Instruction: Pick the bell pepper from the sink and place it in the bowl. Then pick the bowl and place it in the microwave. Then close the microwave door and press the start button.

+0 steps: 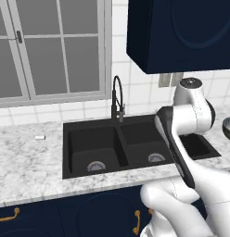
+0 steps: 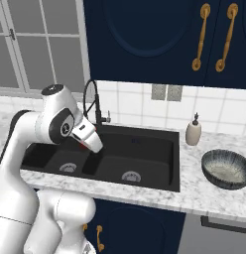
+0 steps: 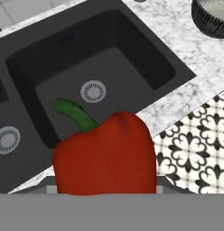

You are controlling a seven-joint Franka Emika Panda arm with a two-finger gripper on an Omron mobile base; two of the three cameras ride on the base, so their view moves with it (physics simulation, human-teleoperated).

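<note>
bell pepper (image 3: 105, 155) | clamped in claw | above sink (image 3: 145, 67) | bowl (image 3: 213, 16) on counter

Arm (image 1: 191, 139) built of smooth, glossy white rounded shells, with bulbous housings at the joints. A long dark grey band is seen along one link (image 1: 175, 148) in the left base view. A round grey cap (image 2: 52, 89) tops one joint housing. A dark circular inset (image 2: 67, 126) is set in a joint's side. A small red-orange mark (image 2: 84, 144) is noted on the wrist link (image 2: 88, 135).
</note>
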